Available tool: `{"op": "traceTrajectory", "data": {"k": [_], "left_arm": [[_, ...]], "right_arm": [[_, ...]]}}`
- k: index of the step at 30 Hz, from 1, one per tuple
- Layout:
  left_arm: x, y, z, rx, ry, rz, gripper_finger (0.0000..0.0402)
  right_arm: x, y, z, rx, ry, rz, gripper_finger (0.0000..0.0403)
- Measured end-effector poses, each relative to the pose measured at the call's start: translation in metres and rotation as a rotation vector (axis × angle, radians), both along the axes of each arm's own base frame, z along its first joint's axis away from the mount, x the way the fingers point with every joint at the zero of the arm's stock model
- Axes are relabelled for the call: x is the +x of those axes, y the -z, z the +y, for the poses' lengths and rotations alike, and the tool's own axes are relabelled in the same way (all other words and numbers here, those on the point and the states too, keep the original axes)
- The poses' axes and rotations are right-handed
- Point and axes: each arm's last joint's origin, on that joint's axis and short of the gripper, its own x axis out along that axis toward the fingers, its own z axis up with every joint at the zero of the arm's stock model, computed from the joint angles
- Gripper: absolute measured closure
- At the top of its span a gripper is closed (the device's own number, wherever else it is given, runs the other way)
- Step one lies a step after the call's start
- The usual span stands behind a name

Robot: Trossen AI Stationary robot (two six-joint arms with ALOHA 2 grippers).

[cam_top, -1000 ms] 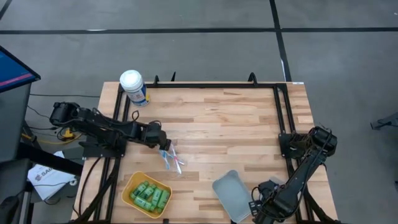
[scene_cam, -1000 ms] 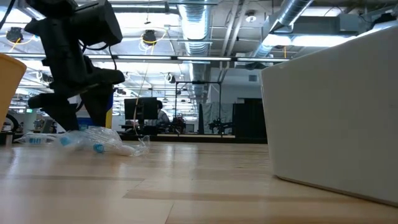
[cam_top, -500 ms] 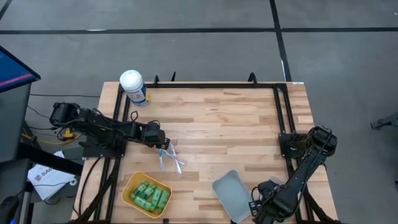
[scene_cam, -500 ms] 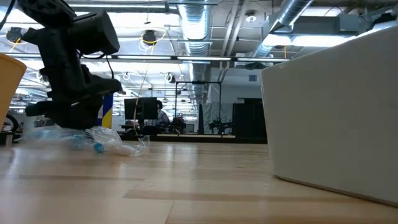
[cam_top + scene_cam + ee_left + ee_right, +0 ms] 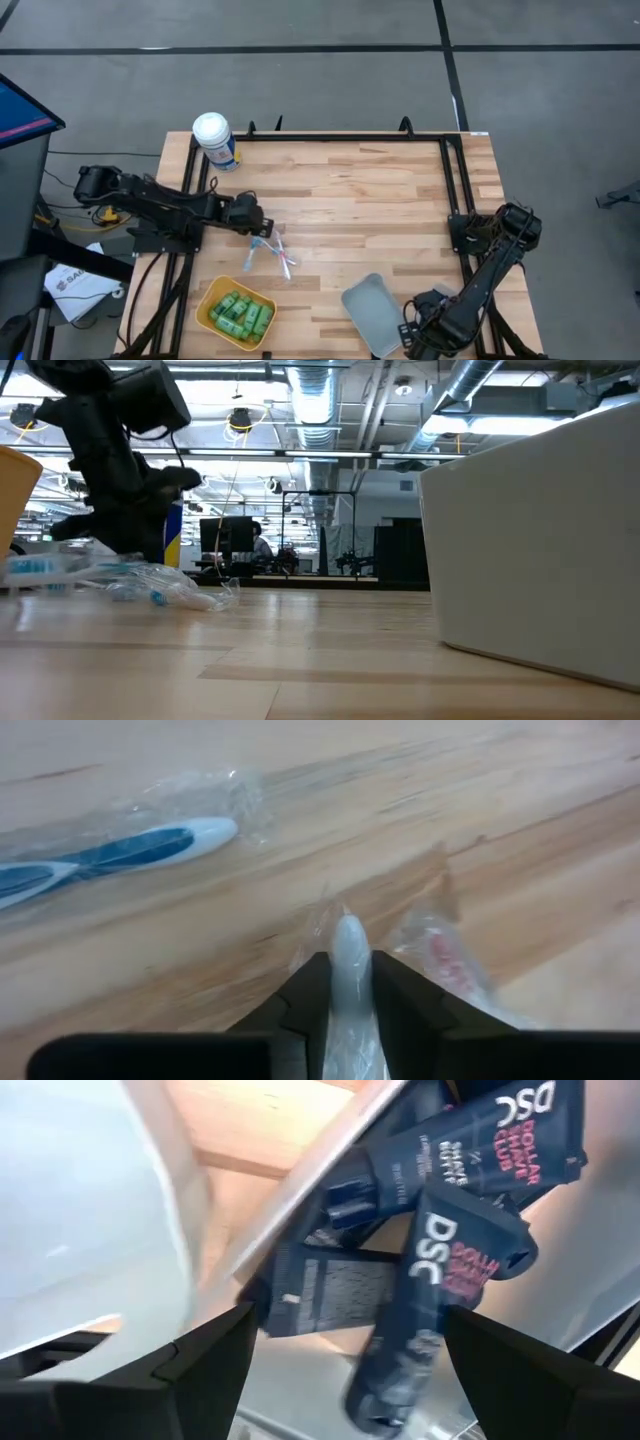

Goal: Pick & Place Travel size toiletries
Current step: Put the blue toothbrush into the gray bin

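Several plastic-wrapped toothbrushes (image 5: 272, 252) lie on the wood left of centre. My left gripper (image 5: 256, 226) is shut on one of them, a white-ended brush (image 5: 348, 942). A blue-and-white brush (image 5: 120, 854) and a pink one (image 5: 445, 958) lie loose beside it. Green bottles (image 5: 240, 314) fill a yellow tray (image 5: 209, 300) near the front edge. Dark navy tubes (image 5: 470, 1150) lie heaped right below my right gripper (image 5: 350, 1370). That gripper is open and sits at the near right by the grey tray (image 5: 372, 310). My left gripper pinches the wrapped toothbrush's rounded white end (image 5: 348, 935) between its two fingers (image 5: 305, 995), wrapper and all. The fingers come slanting down from the table's left side. The rest of the brush (image 5: 249, 260) reaches toward the near edge and shows raised off the wood (image 5: 40, 567).
A white-lidded canister (image 5: 213, 138) stands at the far left corner. The grey tray's pale wall (image 5: 540, 530) fills the low view's right side. Bare wood spans the table's middle and far right (image 5: 380, 200).
My left gripper has shut on a wrapped toothbrush and stayed almost in place. The held brush has swung, so its free end now points toward the yellow tray, and it has risen off the wood. The other brushes stayed put.
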Motion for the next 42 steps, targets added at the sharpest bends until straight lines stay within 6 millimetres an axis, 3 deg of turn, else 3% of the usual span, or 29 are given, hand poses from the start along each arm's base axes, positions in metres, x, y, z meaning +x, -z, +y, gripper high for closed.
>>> {"op": "traceTrajectory", "data": {"k": [7, 15, 21, 27, 36, 42], "left_arm": [[-0.006, -0.021, 0.001, 0.0, -0.004, -0.132, 0.0358], [-0.016, -0.052, 0.003, 0.033, -0.035, -0.35, 0.0338], [-0.015, -0.079, 0.002, 0.06, 0.003, -0.602, 0.0357], [-0.008, -0.105, 0.002, 0.094, 0.039, -0.865, 0.0347], [-0.005, -0.122, -0.004, 0.093, 0.074, -1.043, 0.0348], [-0.005, -0.129, -0.009, 0.092, 0.106, -1.109, 0.0348]], "right_arm": [[0.015, -0.015, -0.005, -0.078, 0.014, -0.143, 0.0092], [0.049, -0.044, -0.024, -0.127, -0.051, -0.261, 0.0092], [0.077, -0.068, -0.041, -0.178, -0.128, -0.397, 0.0092], [0.121, -0.104, -0.077, -0.347, -0.215, -0.636, 0.0092], [0.198, -0.151, -0.143, -0.444, -0.36, -1.063, 0.0092], [0.22, -0.166, -0.177, -0.452, -0.384, -1.218, 0.0092]]}}
